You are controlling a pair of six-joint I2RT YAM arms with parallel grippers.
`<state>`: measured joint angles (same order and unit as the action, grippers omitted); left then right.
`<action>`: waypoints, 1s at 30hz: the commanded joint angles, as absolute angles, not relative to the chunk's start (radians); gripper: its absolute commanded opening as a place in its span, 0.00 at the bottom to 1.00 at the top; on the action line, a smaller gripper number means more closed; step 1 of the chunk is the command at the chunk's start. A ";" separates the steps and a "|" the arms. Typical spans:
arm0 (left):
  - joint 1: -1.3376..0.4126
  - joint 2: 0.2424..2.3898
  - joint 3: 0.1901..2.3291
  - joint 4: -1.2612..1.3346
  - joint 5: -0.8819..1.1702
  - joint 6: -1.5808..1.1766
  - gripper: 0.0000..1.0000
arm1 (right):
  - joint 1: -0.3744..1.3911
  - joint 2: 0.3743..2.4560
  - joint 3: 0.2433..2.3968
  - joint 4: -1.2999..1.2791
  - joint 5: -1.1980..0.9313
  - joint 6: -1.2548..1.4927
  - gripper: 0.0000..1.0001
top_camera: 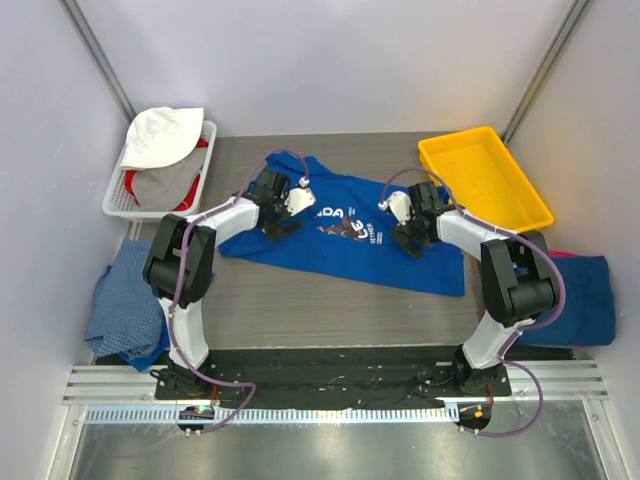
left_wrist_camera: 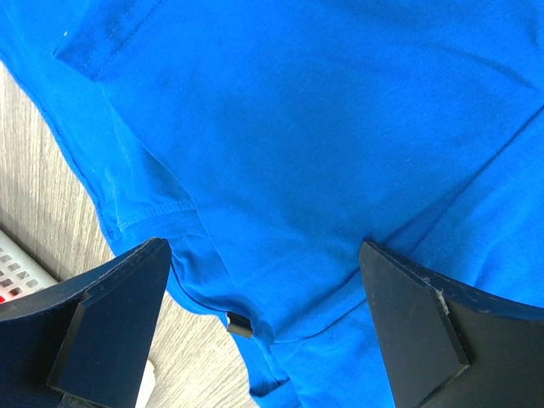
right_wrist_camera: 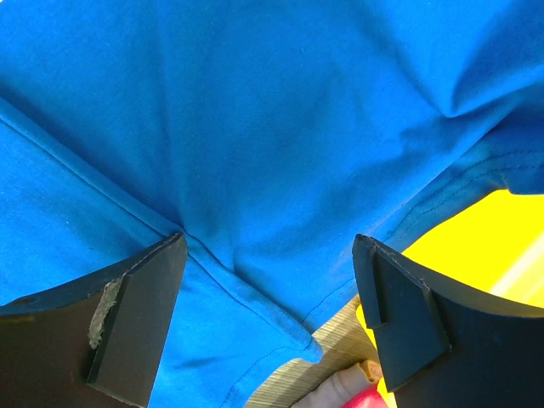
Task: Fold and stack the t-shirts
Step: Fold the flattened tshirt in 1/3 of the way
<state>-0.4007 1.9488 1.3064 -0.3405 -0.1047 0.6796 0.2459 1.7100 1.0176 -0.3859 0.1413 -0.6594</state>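
A robot lab cell; plain white walls [top_camera: 330,60], aluminium rails [top_camera: 110,385].

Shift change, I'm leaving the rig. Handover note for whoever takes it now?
Left tool: open, nothing held, over the left end of the printed blue t-shirt.
Right tool: open, nothing held, over its right end, near the yellow tray.
Blue cloth heap lies beside the left arm, dark blue and pink cloth beside the right.
Done: printed shirt spread on the table.
Left: fold it, fold the others, stack.
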 commanded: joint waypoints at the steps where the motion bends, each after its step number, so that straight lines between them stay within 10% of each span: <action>1: -0.393 1.964 1.246 -0.558 -0.129 0.732 1.00 | 0.270 1.723 0.976 -0.436 0.094 -0.669 0.90; 30: -0.499 1.812 1.103 -0.883 -0.175 0.727 1.00 | 0.351 1.601 0.907 -0.561 0.084 -0.719 0.90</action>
<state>-0.4938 1.8164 1.1599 -0.7422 -0.1829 0.7536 0.3527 1.6146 0.9325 -0.4763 0.0765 -0.6956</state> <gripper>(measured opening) 0.996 0.901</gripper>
